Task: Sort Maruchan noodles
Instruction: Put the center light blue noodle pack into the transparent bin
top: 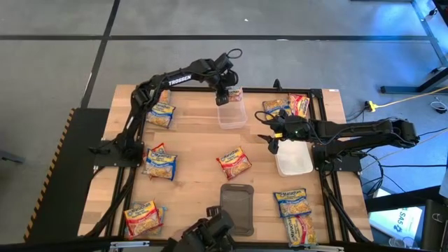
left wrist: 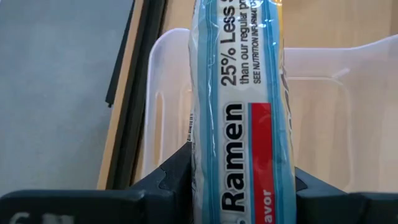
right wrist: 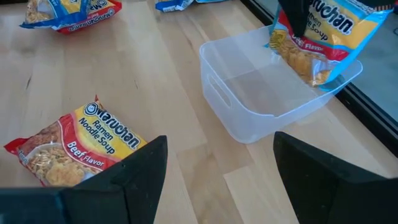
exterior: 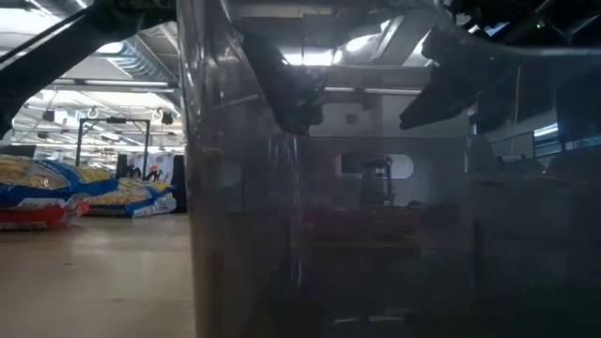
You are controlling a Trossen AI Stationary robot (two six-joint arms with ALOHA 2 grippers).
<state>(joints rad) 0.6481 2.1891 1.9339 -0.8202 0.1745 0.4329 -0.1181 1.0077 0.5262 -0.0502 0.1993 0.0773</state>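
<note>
One Maruchan ramen packet [right wrist: 323, 37] hangs clamped in the left gripper [top: 225, 94] over the clear tub's [right wrist: 261, 93] far rim, so an early release could drop it outside, while the right gripper [top: 271, 142] waits open nearby.

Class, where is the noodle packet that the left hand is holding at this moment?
In the high view, the held noodle packet hangs from the left hand at the table's far edge, over the clear plastic tub.

glossy crinkly plastic packet [left wrist: 239, 93], translucent plastic tub [right wrist: 261, 93], wood table [top: 196, 150]
</note>
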